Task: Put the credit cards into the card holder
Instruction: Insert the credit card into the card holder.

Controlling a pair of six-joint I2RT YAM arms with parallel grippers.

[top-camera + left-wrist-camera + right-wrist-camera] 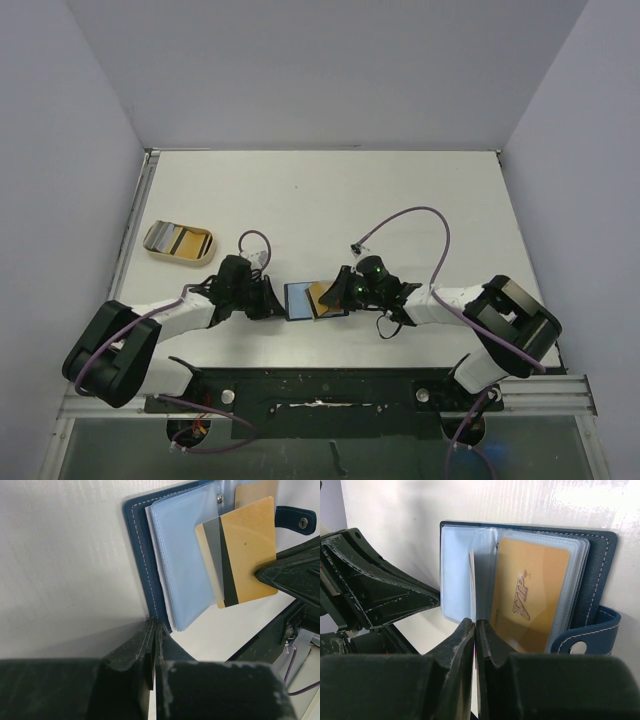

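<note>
— What do you see from above?
— Your left pincer (270,299) is closed beside the open wallet (299,300). Your right pincer (335,294) meets its other side. The table (320,200) is white, with grey walls (320,70). The tray (152,243), well to the left, holds flat pieces (180,240), gold and grey.
— Left wrist?
— Your closed tips touch the wallet's corner. The striped gold card (250,550) hangs over the sleeves (185,555).
— Right wrist?
— You're pinching that card edge-on. A VIP card (530,595) sits sleeved.
</note>
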